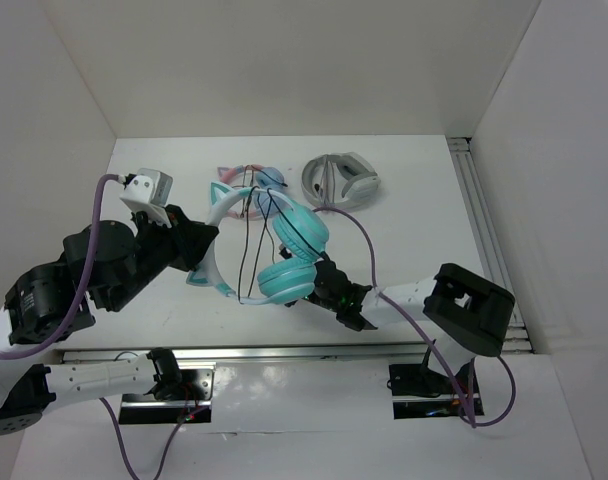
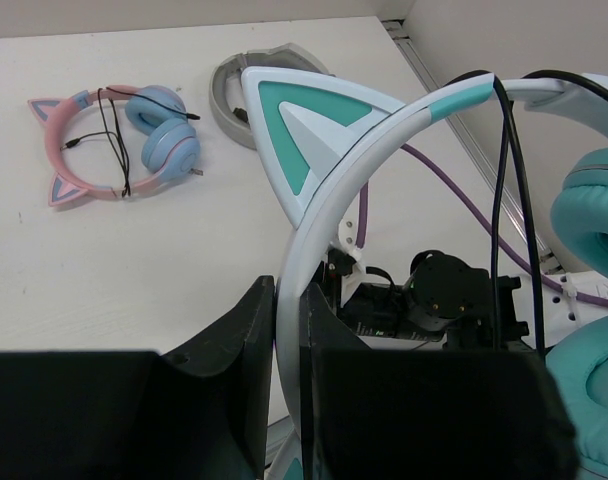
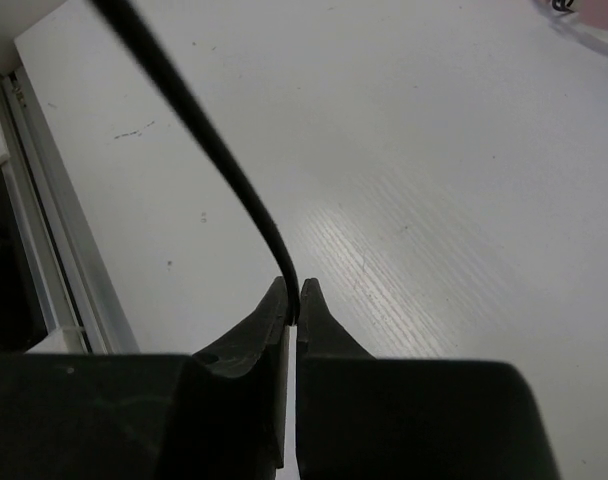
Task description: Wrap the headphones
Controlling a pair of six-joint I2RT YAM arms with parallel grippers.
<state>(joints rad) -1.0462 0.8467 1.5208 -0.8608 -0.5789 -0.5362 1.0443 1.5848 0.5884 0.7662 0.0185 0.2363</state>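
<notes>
The teal headphones (image 1: 289, 280) are held up above the table's middle, with the pale headband (image 1: 216, 210) on the left and both ear cups on the right. My left gripper (image 1: 206, 252) is shut on the headband (image 2: 319, 225), just below a cat ear (image 2: 304, 125), with its fingers (image 2: 246, 330) on both sides. The thin black cable (image 1: 246, 250) crosses the headband in several strands (image 2: 504, 200). My right gripper (image 1: 322, 274) sits beside the lower ear cup. In the right wrist view it (image 3: 292, 300) is shut on the cable (image 3: 199, 120), which curves up and left from the tips.
Pink-and-blue cat-ear headphones (image 1: 252, 180) and grey-and-white headphones (image 1: 340, 180) lie at the back of the table; both also show in the left wrist view (image 2: 114, 145) (image 2: 229, 85). A purple robot cable (image 1: 369, 250) trails across the right. A metal rail (image 1: 489, 235) borders the right edge.
</notes>
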